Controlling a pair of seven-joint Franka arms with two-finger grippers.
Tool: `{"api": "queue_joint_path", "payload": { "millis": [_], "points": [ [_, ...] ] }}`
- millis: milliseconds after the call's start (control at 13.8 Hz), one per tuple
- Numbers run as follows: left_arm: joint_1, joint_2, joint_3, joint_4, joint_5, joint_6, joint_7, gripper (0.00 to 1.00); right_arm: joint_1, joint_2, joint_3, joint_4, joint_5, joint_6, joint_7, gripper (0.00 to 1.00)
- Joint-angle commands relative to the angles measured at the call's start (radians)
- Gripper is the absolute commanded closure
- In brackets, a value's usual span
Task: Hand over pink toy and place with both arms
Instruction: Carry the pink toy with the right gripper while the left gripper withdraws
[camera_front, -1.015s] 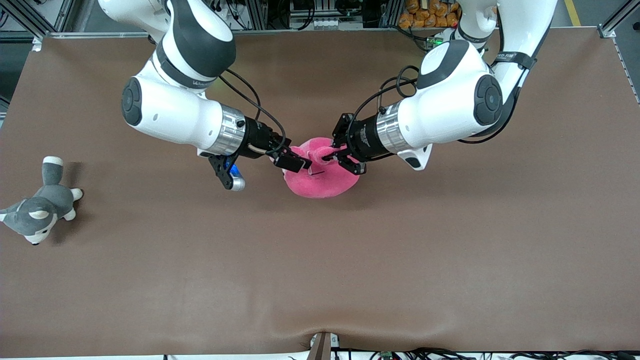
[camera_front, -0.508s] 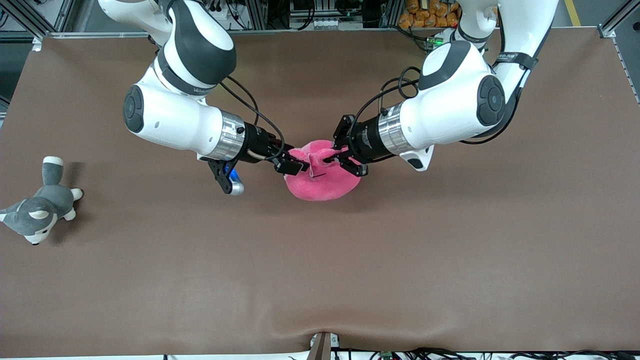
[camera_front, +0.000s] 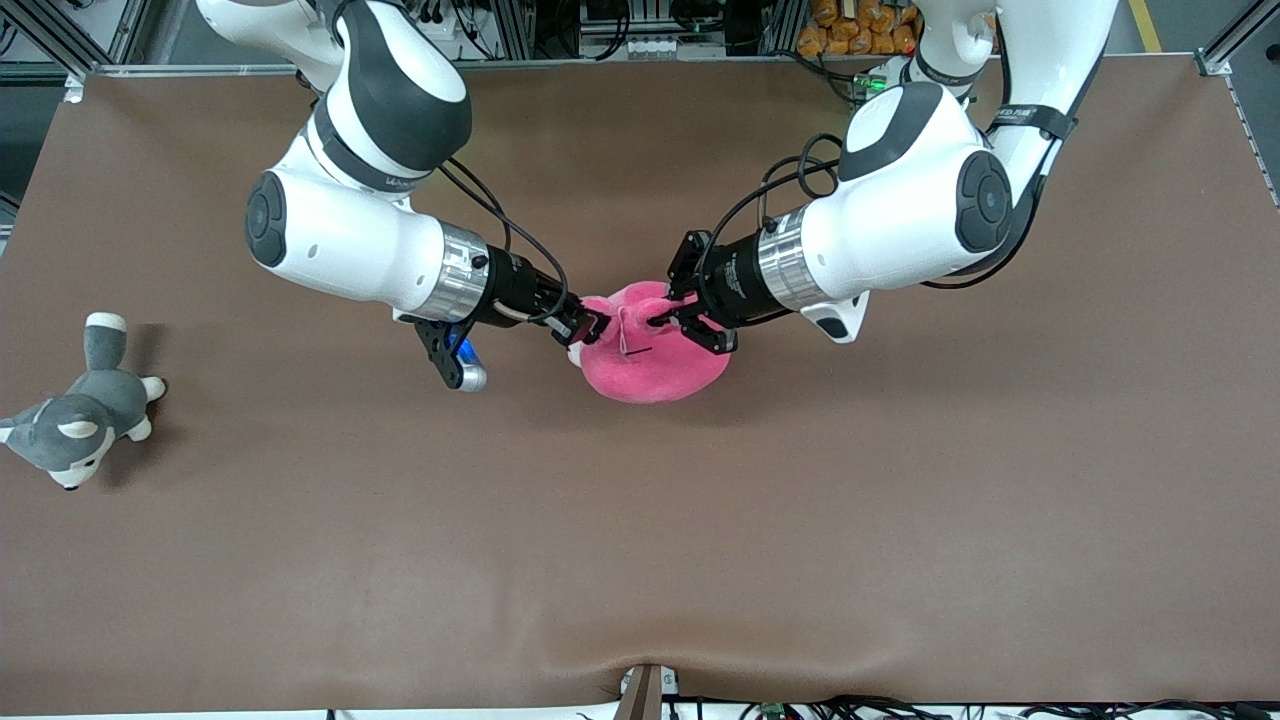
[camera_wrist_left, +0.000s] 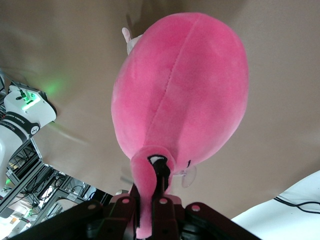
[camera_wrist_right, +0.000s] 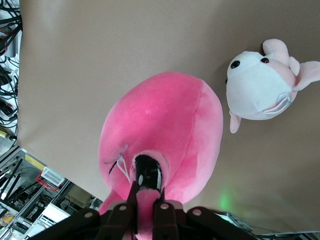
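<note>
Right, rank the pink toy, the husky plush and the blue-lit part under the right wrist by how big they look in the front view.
1. pink toy, held up over the table by the left gripper and right gripper, so nearer the camera and perhaps flattered.
2. husky plush, lying on the table.
3. blue-lit part, clearly smallest.

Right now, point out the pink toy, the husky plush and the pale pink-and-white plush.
pink toy (camera_front: 650, 365), front view, lower body.
husky plush (camera_front: 75, 425), front view, back.
pale pink-and-white plush (camera_wrist_right: 255, 90), right wrist view, white face.
</note>
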Motion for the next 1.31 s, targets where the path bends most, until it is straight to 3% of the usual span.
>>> {"api": "queue_joint_path", "payload": {
  "millis": [0, 218, 290, 363, 580, 725, 1015, 1233],
  "points": [
    [0.0, -0.007, -0.003, 0.015, 0.016, -0.003, -0.02, 0.66, -0.028, 0.003, -0.001, 0.013, 0.003, -0.009, 0.018, 1.0],
    [0.011, -0.008, -0.002, 0.017, 0.016, -0.007, -0.021, 0.27, -0.078, -0.012, -0.009, 0.01, -0.016, -0.058, 0.016, 1.0],
    [0.01, -0.008, 0.008, 0.022, 0.016, -0.007, -0.021, 0.21, -0.107, -0.015, -0.018, 0.012, -0.042, -0.122, 0.015, 1.0],
    [0.003, -0.008, 0.021, 0.035, 0.022, -0.009, -0.02, 0.0, -0.152, -0.026, -0.026, 0.012, -0.071, -0.186, 0.006, 1.0],
    [0.0, -0.014, 0.011, 0.04, 0.16, -0.016, -0.014, 0.0, -0.329, -0.046, -0.026, 0.012, -0.099, -0.378, -0.109, 1.0],
    [0.011, -0.031, 0.015, 0.04, 0.175, -0.053, 0.044, 0.0, -0.469, -0.037, -0.026, -0.005, -0.102, -0.463, -0.245, 1.0],
    [0.084, -0.074, 0.014, 0.043, 0.163, -0.232, 0.404, 0.0, -0.629, -0.022, -0.026, -0.128, -0.172, -0.475, -0.468, 1.0],
    [0.16, -0.086, 0.008, 0.045, 0.145, -0.375, 0.65, 0.0, -0.7, 0.034, -0.026, -0.146, -0.175, -0.475, -0.618, 1.0]
  ]
}}
